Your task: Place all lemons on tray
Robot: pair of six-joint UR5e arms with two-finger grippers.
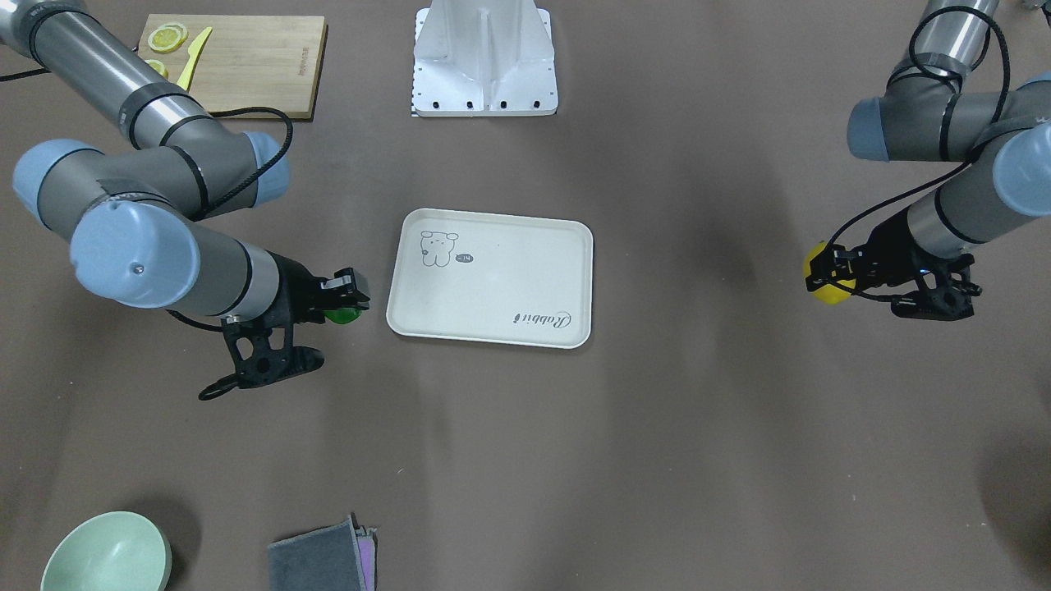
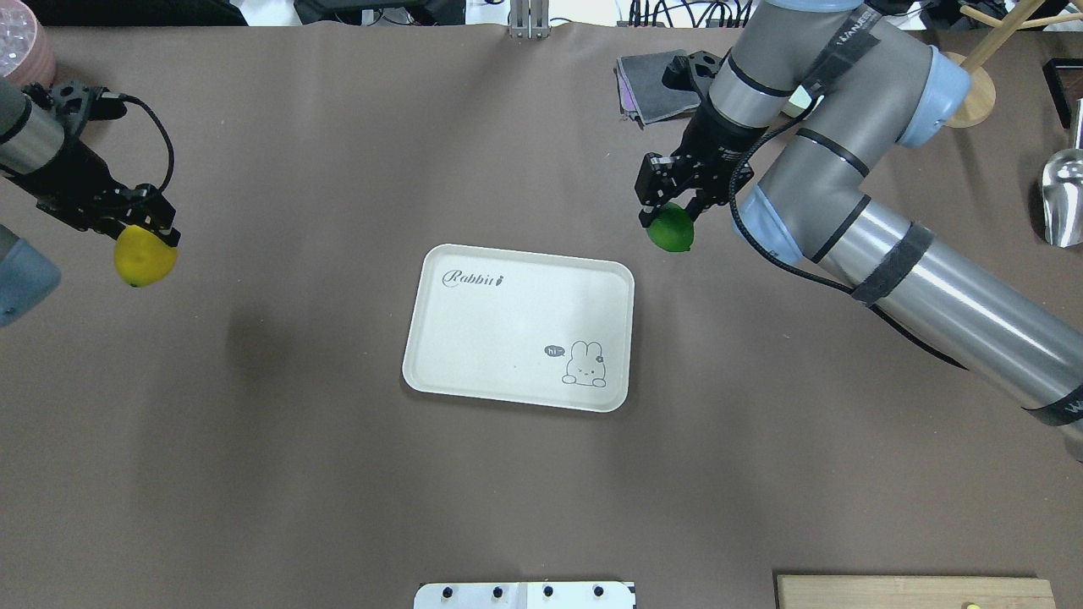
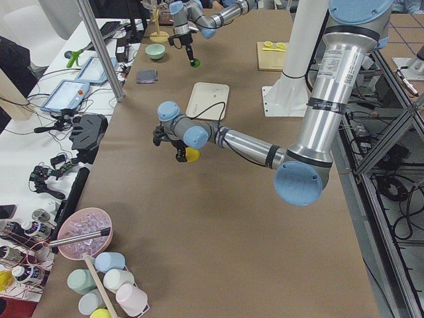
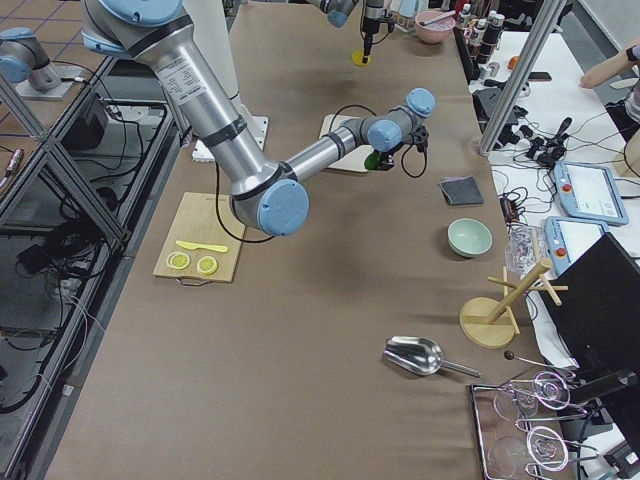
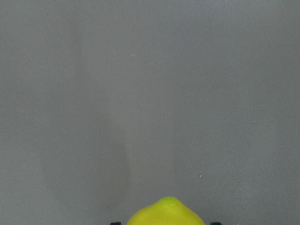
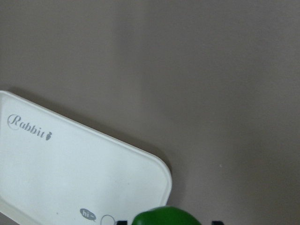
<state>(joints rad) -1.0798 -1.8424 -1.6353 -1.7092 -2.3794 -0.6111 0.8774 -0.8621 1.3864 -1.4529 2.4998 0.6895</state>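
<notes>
The cream-white tray [image 2: 508,330] lies at the table's middle with nothing on it; it also shows in the front view [image 1: 493,279] and the right wrist view [image 6: 70,173]. My left gripper [image 2: 140,233] is shut on the yellow lemon [image 2: 145,264] and holds it above the table far to the tray's left; the lemon also shows in the front view [image 1: 825,283] and the left wrist view [image 5: 165,215]. My right gripper [image 2: 673,211] is shut on the green lemon [image 2: 671,229] just off the tray's far right corner; the green lemon also shows in the front view [image 1: 343,315] and the right wrist view [image 6: 166,216].
A wooden cutting board [image 1: 246,61] with lemon slices [image 1: 167,38] and a yellow knife [image 1: 193,57] lies near the robot's base on my right. A green bowl [image 1: 107,554] and folded cloths [image 1: 324,558] sit at the far edge. A metal scoop [image 2: 1062,199] lies at the right.
</notes>
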